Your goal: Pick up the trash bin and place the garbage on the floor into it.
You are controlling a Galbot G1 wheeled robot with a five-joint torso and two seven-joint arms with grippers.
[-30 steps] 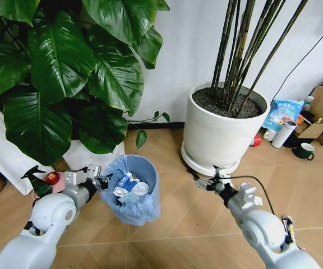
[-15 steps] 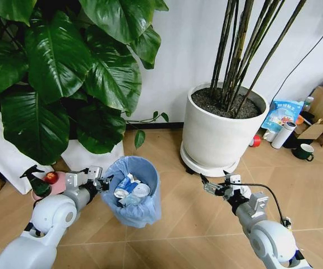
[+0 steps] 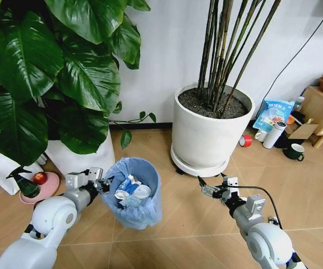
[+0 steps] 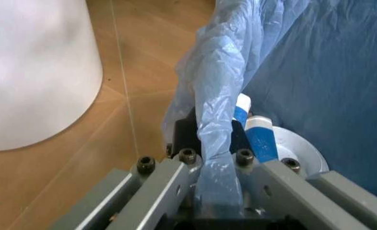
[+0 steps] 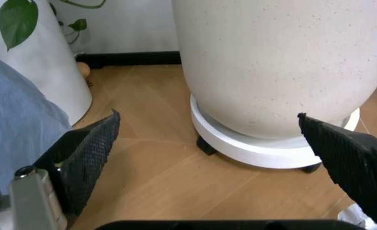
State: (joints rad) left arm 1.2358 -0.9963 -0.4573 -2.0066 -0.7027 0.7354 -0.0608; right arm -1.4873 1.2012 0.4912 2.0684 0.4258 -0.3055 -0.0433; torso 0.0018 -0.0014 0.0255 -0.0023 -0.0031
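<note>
The trash bin (image 3: 133, 193), lined with a crinkly light blue bag, stands on the herringbone wooden floor (image 3: 172, 224) in front of me. My left gripper (image 3: 98, 182) is shut on its near-left rim. In the left wrist view the fingers (image 4: 169, 179) pinch the blue bag's edge (image 4: 214, 143). Garbage lies inside the trash bin: a white round lid (image 3: 141, 191) and a blue-white wrapper (image 3: 127, 185), with the lid (image 4: 297, 153) and wrapper (image 4: 260, 139) also seen from the wrist. My right gripper (image 3: 212, 188) hovers open and empty over the floor, right of the bin, and its black pads (image 5: 86, 153) spread wide.
A big white pot (image 3: 209, 134) of tall stems on a wheeled base stands just beyond my right gripper. A leafy plant's white pot (image 3: 80, 157) is behind the bin. A green spray bottle (image 3: 20, 185) stands at the left. Cups, a bag and a red tape roll (image 3: 244, 140) clutter the far right.
The whole head view has shifted as the camera moved. My right gripper has drawn back from the pot's base, still open. The left gripper keeps its hold on the bin's rim.
</note>
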